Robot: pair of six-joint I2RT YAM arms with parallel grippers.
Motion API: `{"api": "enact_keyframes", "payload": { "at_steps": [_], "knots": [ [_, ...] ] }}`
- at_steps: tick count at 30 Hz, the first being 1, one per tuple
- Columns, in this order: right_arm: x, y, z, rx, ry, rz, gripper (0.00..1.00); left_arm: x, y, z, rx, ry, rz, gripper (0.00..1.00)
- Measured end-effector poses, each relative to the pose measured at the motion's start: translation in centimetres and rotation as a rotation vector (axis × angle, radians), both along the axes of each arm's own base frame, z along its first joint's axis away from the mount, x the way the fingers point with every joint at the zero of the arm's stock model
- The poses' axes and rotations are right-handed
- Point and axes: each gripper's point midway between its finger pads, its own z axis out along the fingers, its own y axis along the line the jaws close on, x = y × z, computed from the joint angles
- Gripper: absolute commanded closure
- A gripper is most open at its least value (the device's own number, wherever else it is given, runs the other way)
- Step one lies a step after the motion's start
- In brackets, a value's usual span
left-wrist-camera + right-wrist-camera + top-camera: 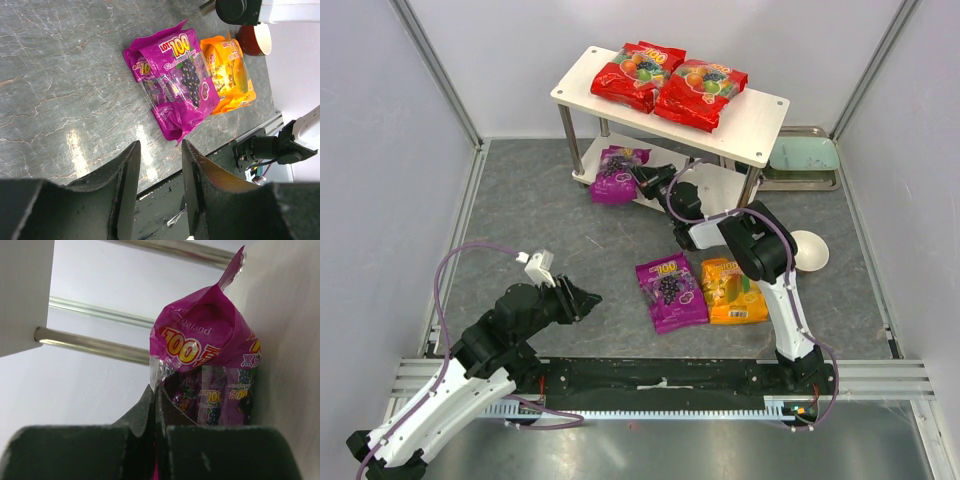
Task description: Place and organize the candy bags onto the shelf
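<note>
My right jaws are clamped on the near edge of a purple candy bag, and that bag is what the coming move depends on. It lies straight ahead of the jaws, with its long axis across my reach, running from the front to the back of the shelf. Its flat face rests against the lower board of the shelf, under the upper board. The bag still hangs over the front edge of the lower board, so it must go further in before I let go and draw back. I cannot tell whether its far edge overhangs the end of the board.

My right arm is stretched forward and low, its wrist rolled onto its side so the jaws slip between the two tiers. Two red candy bags lie side by side on the upper board above it, touching.

My left jaws stand apart and empty, hovering low over the counter. A second purple candy bag lies flat just ahead of them and a little to their right, its long axis running away from the jaws. An orange candy bag lies beyond it, touching its far side. My left arm is bent and tipped down toward them. I judge the left jaws nearer these two than the right jaws.
</note>
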Motion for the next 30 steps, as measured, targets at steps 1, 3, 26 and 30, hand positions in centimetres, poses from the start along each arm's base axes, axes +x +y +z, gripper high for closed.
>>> {"api": "enact_keyframes", "payload": {
  "at_steps": [1, 3, 26, 30],
  "knots": [
    [0.2, -0.2, 0.0, 0.002, 0.0, -0.009, 1.0, 0.0, 0.0, 0.0, 0.0, 0.0, 0.0, 0.55],
    [0.8, -0.6, 0.3, 0.008, -0.004, -0.033, 1.0, 0.0, 0.0, 0.0, 0.0, -0.001, 0.001, 0.55],
    [3.9, -2.9, 0.3, 0.007, -0.028, -0.195, 0.76, 0.2, 0.2, -0.1, 0.008, 0.0, 0.013, 0.54],
    [3.9, -3.0, 0.9, 0.021, -0.047, -0.198, 0.36, 0.2, 0.1, -0.1, 0.009, 0.001, 0.013, 0.54]
  ]
}}
